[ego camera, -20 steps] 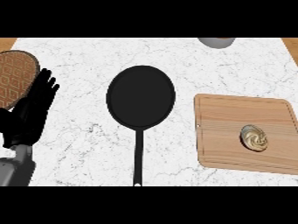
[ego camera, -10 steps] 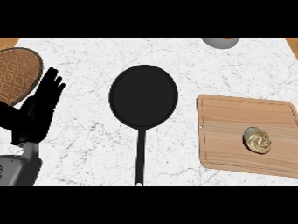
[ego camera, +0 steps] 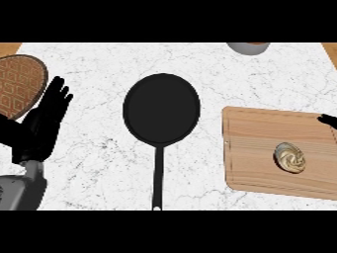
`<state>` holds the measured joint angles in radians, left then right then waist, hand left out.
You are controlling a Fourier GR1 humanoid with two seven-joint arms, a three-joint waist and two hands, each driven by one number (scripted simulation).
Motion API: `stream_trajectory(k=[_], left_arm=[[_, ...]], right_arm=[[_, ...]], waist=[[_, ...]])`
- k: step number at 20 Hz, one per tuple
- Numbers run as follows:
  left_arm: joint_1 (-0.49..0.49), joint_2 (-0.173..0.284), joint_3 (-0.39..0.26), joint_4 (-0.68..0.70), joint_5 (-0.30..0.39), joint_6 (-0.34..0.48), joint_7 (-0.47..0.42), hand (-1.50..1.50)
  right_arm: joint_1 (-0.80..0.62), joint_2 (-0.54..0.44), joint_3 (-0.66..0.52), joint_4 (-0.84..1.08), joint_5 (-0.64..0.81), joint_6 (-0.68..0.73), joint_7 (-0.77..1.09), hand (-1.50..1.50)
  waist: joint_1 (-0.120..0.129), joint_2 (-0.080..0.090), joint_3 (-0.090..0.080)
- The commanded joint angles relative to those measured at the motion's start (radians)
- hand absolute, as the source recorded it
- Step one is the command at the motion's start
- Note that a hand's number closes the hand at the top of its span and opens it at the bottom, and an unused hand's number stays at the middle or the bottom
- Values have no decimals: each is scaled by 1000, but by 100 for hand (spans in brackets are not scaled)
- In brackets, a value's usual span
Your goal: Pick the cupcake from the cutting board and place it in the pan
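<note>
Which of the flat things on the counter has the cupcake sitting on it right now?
The wooden cutting board at the right. The cupcake rests on it, while the black pan in the middle holds nothing and the patterned plate at the left carries something green.

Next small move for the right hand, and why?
Probably bring the right hand in over the cutting board toward the cupcake. Only its fingertips show at the board's right edge, the cupcake sits untouched, and the pan holds nothing.
</note>
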<state>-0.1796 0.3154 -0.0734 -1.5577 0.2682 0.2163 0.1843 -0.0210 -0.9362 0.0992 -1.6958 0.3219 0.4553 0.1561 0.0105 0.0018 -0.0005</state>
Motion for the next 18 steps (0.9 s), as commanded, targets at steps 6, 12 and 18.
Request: stream_trajectory(k=[6,12,18], left_arm=[[73,-12,8,-114,-18,-3,45,0],[27,-34,41,-29,-44,-38,20,0],[16,-49,46,-77,-64,-36,78,0]], right_arm=[[-32,24,74,-114,194,85,163,-150],[-57,160,84,-237,250,163,298,-150],[-106,298,156,-144,371,157,312,-150]], waist=[[-4,-3,0],[-10,-2,0],[-7,-2,1]])
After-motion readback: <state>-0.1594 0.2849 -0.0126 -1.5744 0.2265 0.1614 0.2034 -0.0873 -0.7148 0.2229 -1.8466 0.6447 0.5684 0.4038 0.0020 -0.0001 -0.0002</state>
